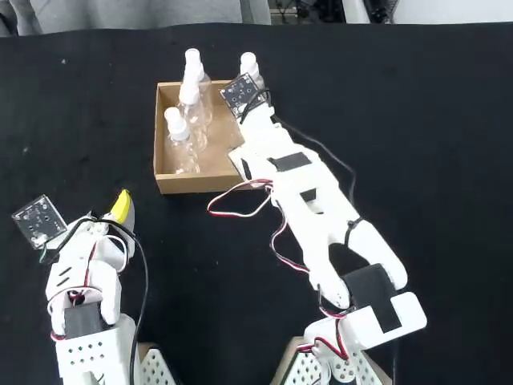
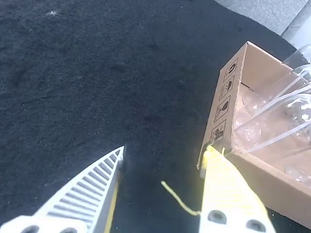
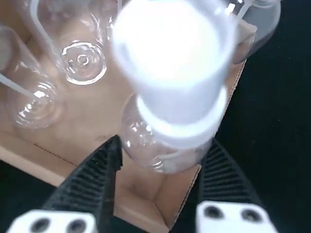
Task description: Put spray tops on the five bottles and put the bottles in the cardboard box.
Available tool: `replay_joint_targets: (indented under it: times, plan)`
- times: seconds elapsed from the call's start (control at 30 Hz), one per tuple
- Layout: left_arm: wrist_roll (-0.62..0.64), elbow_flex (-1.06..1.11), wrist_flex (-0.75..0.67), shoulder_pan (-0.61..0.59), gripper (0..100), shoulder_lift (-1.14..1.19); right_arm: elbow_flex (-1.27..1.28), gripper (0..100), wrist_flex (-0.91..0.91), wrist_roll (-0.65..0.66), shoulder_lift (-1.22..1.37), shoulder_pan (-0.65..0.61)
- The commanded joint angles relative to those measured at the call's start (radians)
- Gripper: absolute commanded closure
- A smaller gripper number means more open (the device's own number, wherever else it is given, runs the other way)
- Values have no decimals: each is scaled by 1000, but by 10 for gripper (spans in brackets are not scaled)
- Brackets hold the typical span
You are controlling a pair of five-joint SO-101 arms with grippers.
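Cardboard box (image 2: 209, 145) bears four handling symbols (image 2: 224, 99); right end effector (image 3: 163, 145) holds bottle (image 3: 170, 87).

An open, tan cardboard box (image 1: 200, 183) is shown from above, and small handling symbols are printed on one outer wall. Four clear plastic bottles (image 1: 183, 151) are stood upright inside the box. In the high view three are set in a loose row along the box's left side, from near its front wall to its back wall, and one is at the back right corner. Each is fitted with a white spray top (image 1: 174, 119). A fifth bottle (image 3: 146, 145), also clear and capped in white, is held upright at the inside of the box's front right corner, between the fingers of the right gripper (image 3: 164, 143). Whether its base is rested on the box floor cannot be told.
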Motion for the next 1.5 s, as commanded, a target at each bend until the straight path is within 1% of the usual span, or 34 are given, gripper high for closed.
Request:
replay_joint_targets:
  times: [0.0,0.1,0.47,0.97,1.47]
  plan:
    - [9,24,6,-7,758,-5,-70,712,58,11,-4,49]
    - [9,24,6,-7,758,-5,-71,682,61,11,-4,49]
    - [9,24,6,-7,758,-5,-70,681,66,11,-10,49]
    - [9,24,3,-7,758,-5,35,683,68,6,-165,48]
    - [9,24,-3,1,758,-6,223,684,69,5,-392,48]
